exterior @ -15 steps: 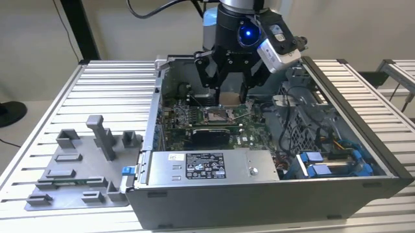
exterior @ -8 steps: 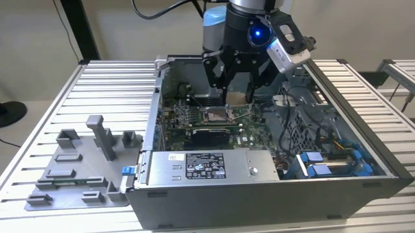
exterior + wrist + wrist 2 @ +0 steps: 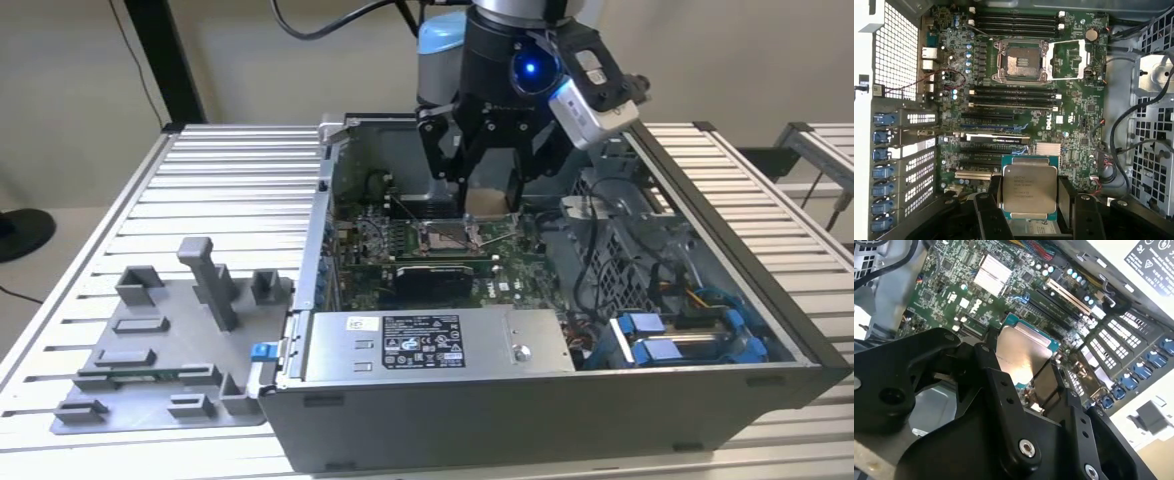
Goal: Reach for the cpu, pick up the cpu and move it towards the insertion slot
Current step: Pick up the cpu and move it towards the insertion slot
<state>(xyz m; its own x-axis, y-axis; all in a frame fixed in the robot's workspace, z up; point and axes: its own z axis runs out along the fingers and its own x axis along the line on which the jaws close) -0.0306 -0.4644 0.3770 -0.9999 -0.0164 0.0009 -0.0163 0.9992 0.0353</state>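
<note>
Pincer [image 3: 1029, 220] clamped on the cpu's [image 3: 1029, 188] edges, chip held flat w/ lid clear, hovering inside the computer case [image 3: 561, 400], short of the insertion slot [image 3: 1019, 61], its frame flipped open.

One cpu [image 3: 1029, 188], one insertion slot [image 3: 1019, 62], one computer case [image 3: 561, 400].

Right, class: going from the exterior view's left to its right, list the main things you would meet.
Grey fixture plate on the table → computer case's open left wall → insertion slot → cpu held in the gripper → blue drive caddies
</note>
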